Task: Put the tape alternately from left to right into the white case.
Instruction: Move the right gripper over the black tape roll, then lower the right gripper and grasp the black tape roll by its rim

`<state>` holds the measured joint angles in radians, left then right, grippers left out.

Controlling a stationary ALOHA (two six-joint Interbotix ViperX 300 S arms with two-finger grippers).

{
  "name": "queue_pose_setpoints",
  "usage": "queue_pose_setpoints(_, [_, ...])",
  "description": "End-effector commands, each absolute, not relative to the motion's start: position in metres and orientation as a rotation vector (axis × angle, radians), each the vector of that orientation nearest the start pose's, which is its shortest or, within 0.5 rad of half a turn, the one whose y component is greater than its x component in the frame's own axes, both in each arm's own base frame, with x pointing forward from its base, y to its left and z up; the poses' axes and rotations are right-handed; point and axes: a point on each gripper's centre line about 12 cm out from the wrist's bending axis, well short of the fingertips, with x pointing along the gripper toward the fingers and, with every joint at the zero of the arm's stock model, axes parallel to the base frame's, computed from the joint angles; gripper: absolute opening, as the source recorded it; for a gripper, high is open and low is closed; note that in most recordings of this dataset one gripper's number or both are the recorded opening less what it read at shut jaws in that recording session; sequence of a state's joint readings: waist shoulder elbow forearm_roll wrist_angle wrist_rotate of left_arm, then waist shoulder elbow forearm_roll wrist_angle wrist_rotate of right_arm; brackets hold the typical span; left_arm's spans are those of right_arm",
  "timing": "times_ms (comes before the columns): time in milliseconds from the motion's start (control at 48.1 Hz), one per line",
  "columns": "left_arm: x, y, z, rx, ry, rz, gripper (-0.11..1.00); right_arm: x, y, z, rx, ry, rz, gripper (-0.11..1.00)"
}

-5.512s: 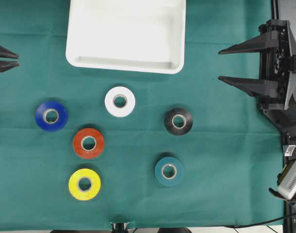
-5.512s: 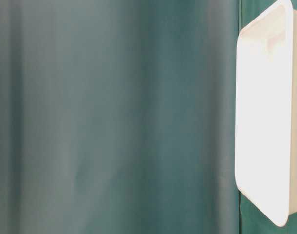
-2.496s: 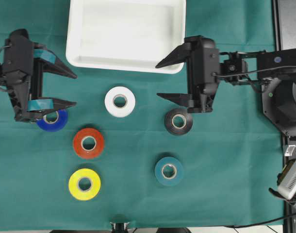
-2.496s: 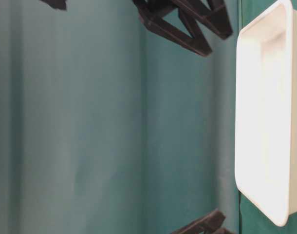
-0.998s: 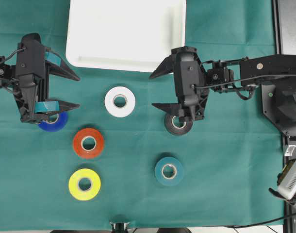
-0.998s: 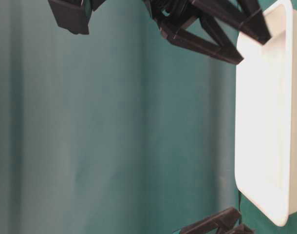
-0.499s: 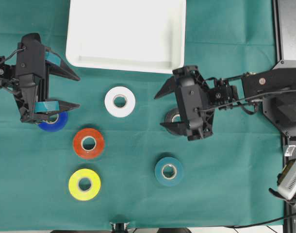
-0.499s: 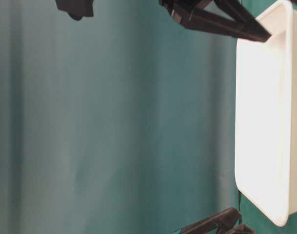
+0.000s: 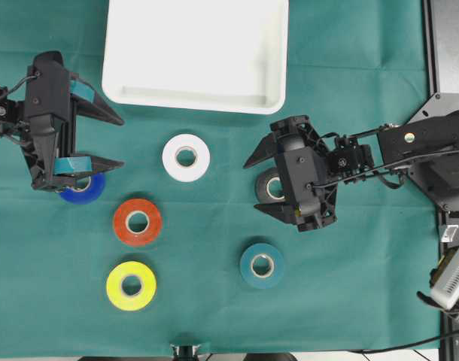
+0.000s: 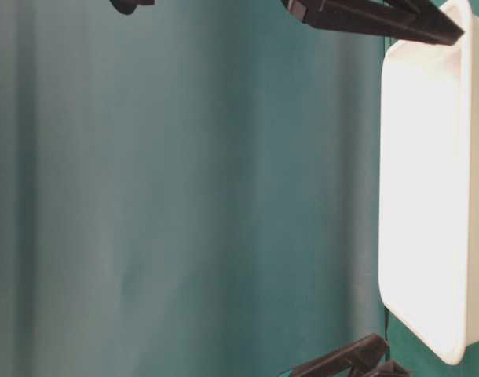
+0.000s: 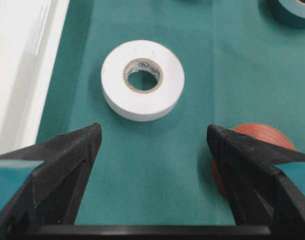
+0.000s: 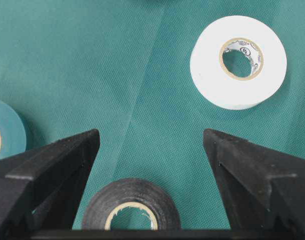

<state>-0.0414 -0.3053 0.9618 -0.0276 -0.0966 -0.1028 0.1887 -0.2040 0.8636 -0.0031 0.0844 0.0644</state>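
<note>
The white case [image 9: 196,99] lies at the back of the green cloth with nothing in it. Six tape rolls lie flat: blue [image 9: 86,195], white [image 9: 171,158], red [image 9: 122,222], yellow [image 9: 115,286], black [image 9: 262,180] and teal [image 9: 247,265]. My left gripper [image 9: 120,141] hovers open over the blue roll, partly covering it. In the left wrist view its jaws [image 11: 154,132] frame bare cloth, with the white roll [image 11: 142,102] ahead. My right gripper [image 9: 252,186] is open astride the black roll [image 12: 131,190], which sits low between the jaws [image 12: 151,135], untouched.
The red roll [image 11: 257,137] lies close beside the left gripper's right finger. The white roll [image 12: 207,65] and teal roll [image 12: 5,132] flank the right gripper's path. The right arm's base [image 9: 440,158] stands at the table's right edge.
My right gripper has moved in from the table's right edge and down and come over the black roll, now open. The left gripper has moved in from the left edge and down over the blue roll.
</note>
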Motion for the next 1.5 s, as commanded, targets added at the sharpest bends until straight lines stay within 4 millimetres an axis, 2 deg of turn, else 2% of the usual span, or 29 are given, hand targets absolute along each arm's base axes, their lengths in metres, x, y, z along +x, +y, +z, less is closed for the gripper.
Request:
queue_pose_setpoints(0, [0.307,-0.013,0.194,-0.116,0.531,-0.006,0.96,0.317,0.061,0.179,-0.010,0.721,0.161,0.84])
queue_pose_setpoints(250, [0.307,-0.013,0.194,-0.115,0.533,-0.006,0.96,0.311,0.061,0.173,-0.011,0.789,0.155,0.85])
queue_pose_setpoints(458, [0.307,-0.013,0.193,-0.115,0.534,-0.006,0.96,0.299,0.062,0.160,0.017,0.871,0.141,0.84])
queue_pose_setpoints(770, [0.308,-0.013,0.194,-0.115,0.531,-0.006,0.96,0.281,0.077,0.146,0.060,0.928,0.157,0.84])
queue_pose_setpoints(1477, [0.306,-0.013,0.191,-0.114,0.540,-0.006,0.96,0.280,0.078,0.134,0.056,0.962,0.154,0.84])
